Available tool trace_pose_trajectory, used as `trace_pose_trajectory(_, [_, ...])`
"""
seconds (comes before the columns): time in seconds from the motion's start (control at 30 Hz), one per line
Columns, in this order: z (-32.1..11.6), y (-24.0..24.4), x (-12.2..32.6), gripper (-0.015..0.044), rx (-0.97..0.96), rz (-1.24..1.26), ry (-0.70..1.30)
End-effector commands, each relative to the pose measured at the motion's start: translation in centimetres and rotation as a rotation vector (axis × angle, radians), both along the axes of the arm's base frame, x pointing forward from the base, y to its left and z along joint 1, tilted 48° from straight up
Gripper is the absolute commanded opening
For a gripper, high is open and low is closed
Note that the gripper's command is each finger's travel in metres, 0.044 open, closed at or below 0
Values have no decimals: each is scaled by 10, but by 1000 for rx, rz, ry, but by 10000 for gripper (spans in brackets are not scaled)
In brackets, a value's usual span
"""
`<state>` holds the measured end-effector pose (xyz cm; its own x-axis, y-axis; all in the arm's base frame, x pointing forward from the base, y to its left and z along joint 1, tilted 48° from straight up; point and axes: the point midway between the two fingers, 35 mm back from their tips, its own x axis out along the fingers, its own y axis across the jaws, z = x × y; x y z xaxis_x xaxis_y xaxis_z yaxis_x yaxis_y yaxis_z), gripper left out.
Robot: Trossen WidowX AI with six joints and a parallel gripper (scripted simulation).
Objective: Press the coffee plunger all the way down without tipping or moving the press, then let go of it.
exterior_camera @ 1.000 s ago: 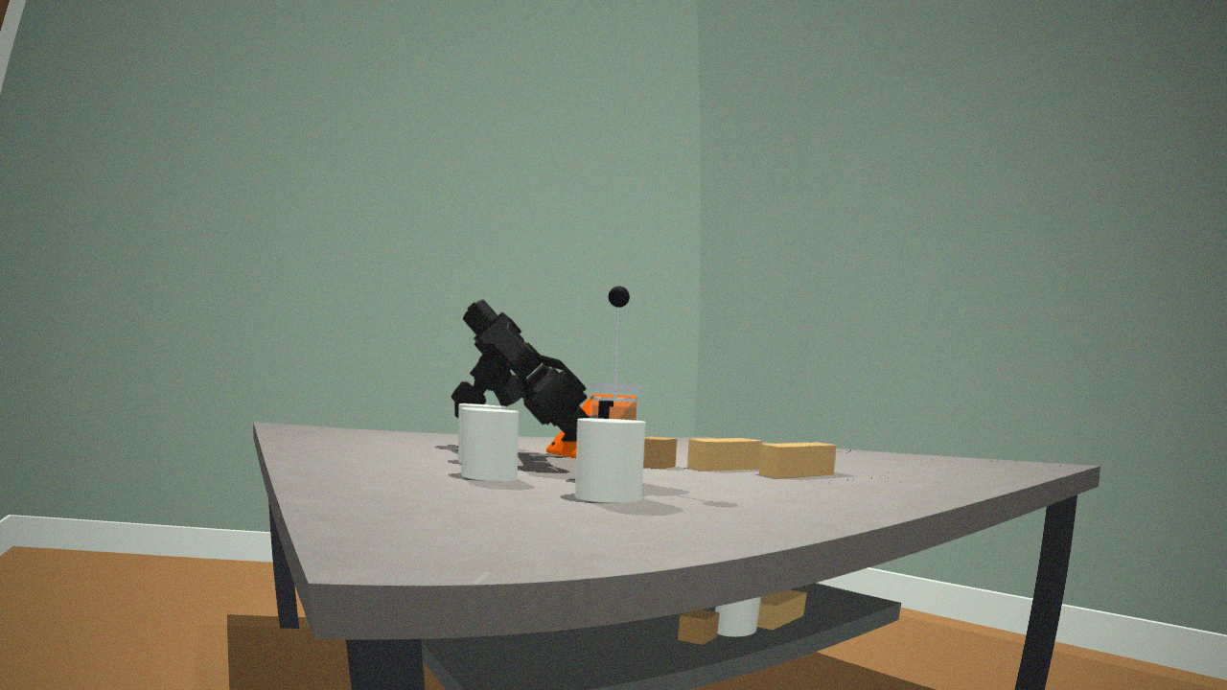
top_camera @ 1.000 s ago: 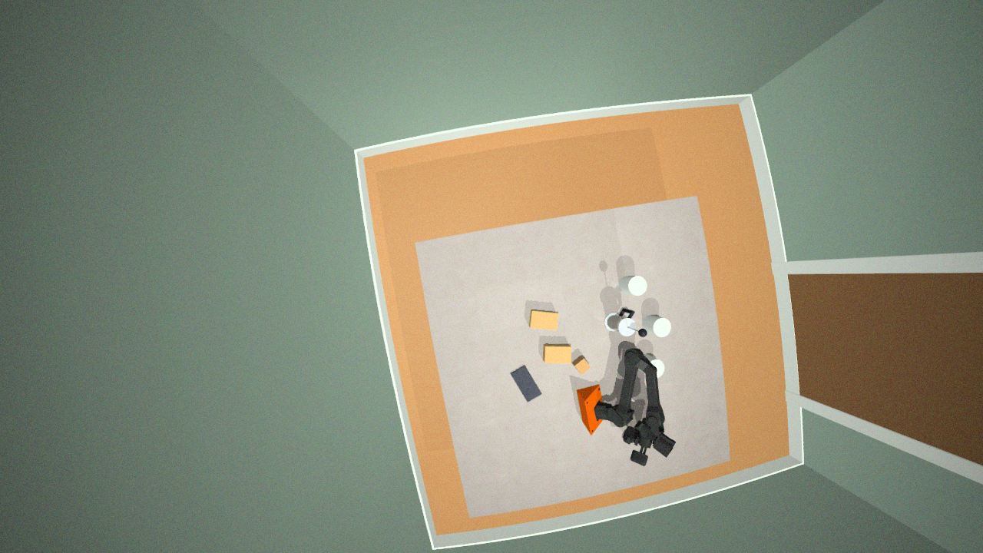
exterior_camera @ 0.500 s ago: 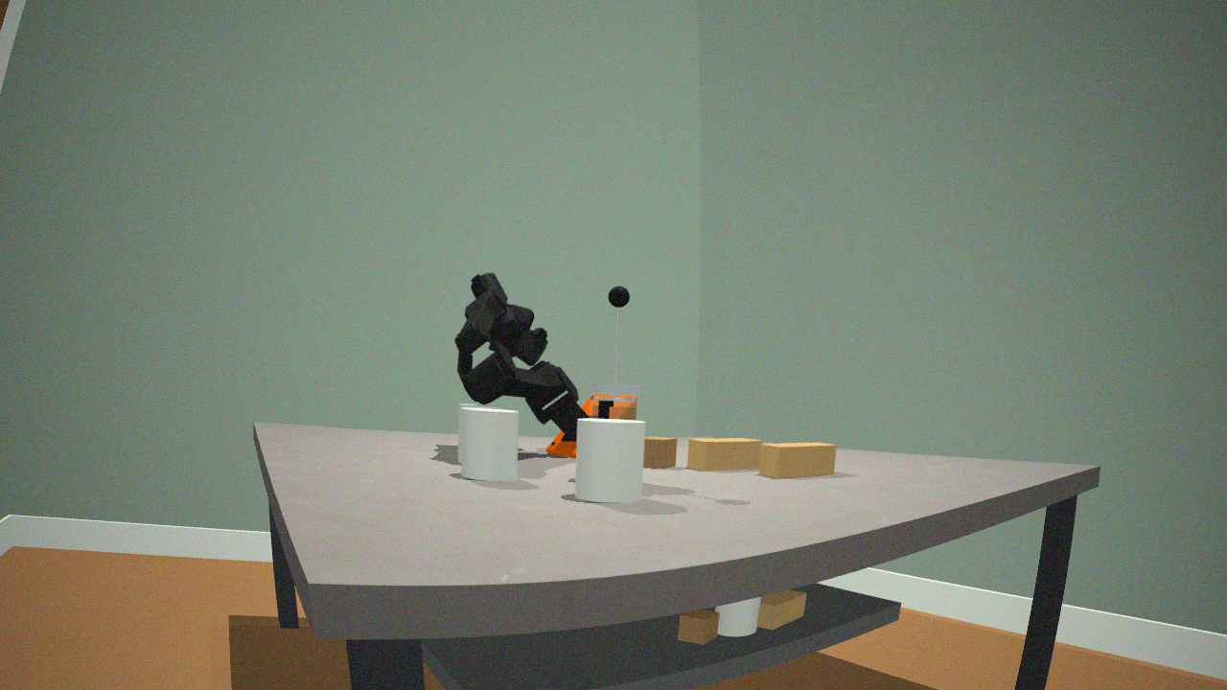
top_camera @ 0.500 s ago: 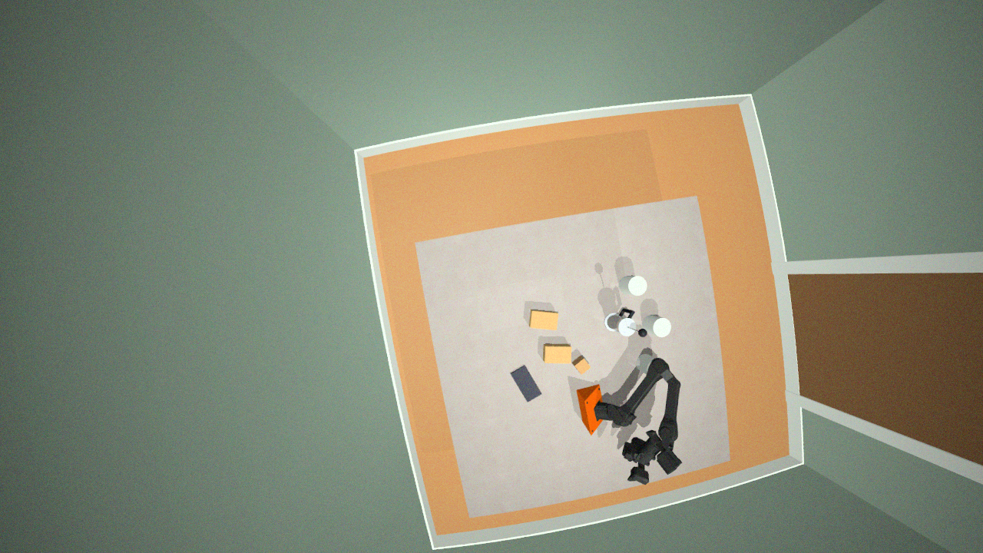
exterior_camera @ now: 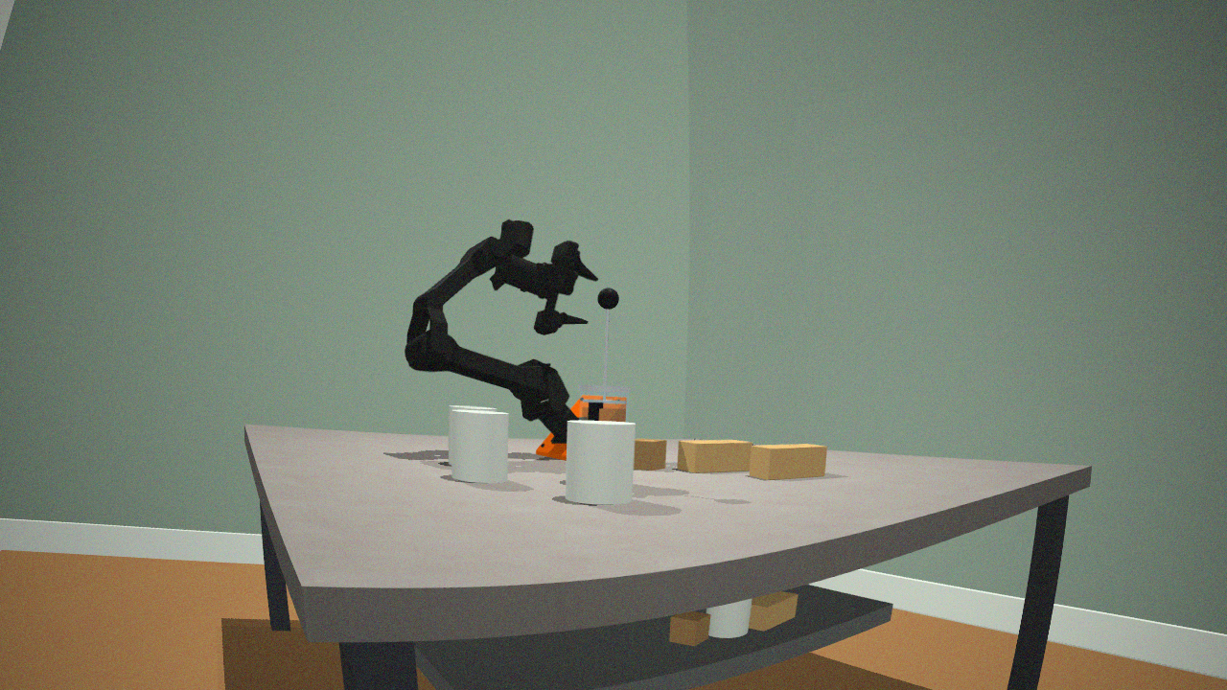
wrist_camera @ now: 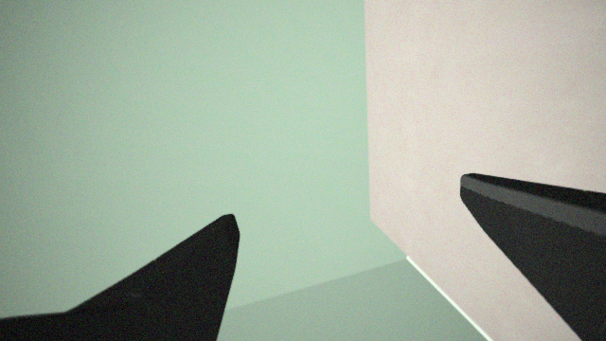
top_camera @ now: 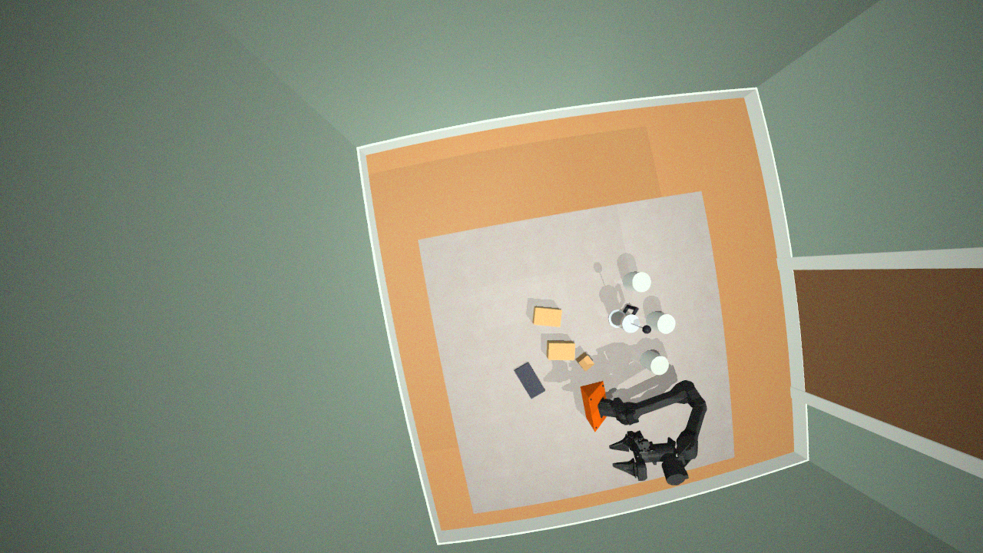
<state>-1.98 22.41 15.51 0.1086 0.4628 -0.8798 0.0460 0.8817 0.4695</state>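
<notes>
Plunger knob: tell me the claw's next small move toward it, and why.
Probably swing the claw back toward the coffee press. The plunger knob stands high on its raised rod, unpressed. In the top view the open, empty claw sits near the table's edge, far from the knob, and the wrist view shows only wall and table. It should line up above the knob before descending.

The arm (exterior_camera: 446, 343) rises from its base, folds at the elbow and reaches forward up high. Its pincer (exterior_camera: 576, 296) is wide open and holds nothing.
</notes>
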Motion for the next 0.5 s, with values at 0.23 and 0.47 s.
trace_pose_trajectory(0.23, [53, -18, 181, 440, -449, -266, -658])
trace_pose_trajectory(0.47, [105, -73, 269, 440, -996, -307, -900])
